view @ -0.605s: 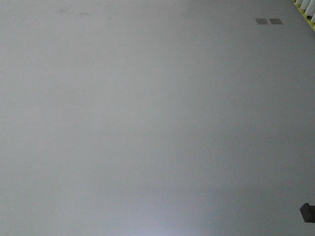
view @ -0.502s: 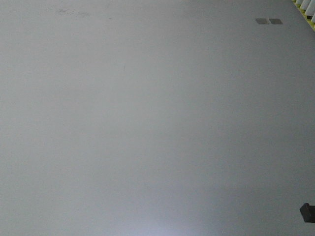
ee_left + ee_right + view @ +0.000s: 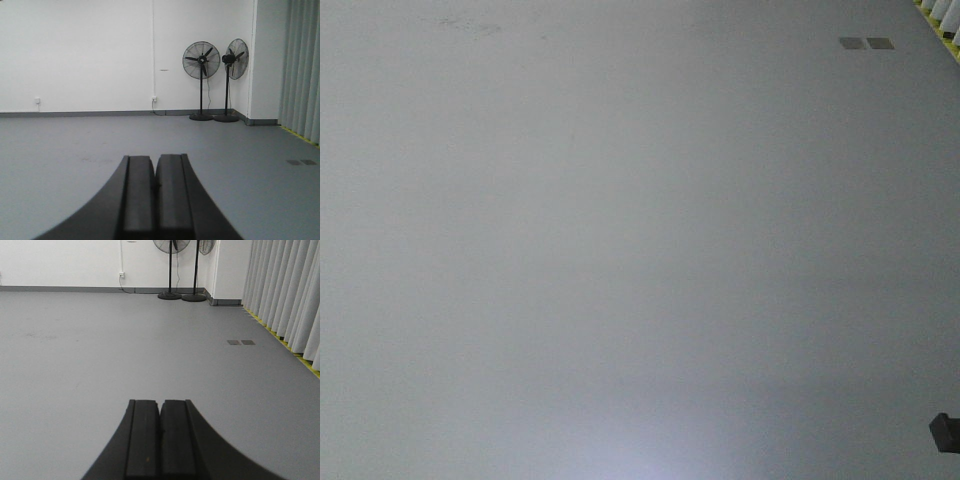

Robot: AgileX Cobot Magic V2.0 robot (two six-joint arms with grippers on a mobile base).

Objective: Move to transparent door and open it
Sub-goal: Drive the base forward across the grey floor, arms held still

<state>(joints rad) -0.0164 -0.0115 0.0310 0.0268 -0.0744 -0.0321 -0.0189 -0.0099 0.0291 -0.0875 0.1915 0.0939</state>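
Exterior front-facing view shows the plain grey floor (image 3: 620, 250) unchanged (base apparently idle); black left tool (image 3: 155, 185) and right tool (image 3: 160, 430) both pressed together, white-framed transparent door nowhere in view.

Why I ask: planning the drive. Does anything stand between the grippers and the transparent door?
The door is in no view, so I cannot tell. The left gripper and right gripper, both shut, face bare grey floor; two fans stand by the far wall.
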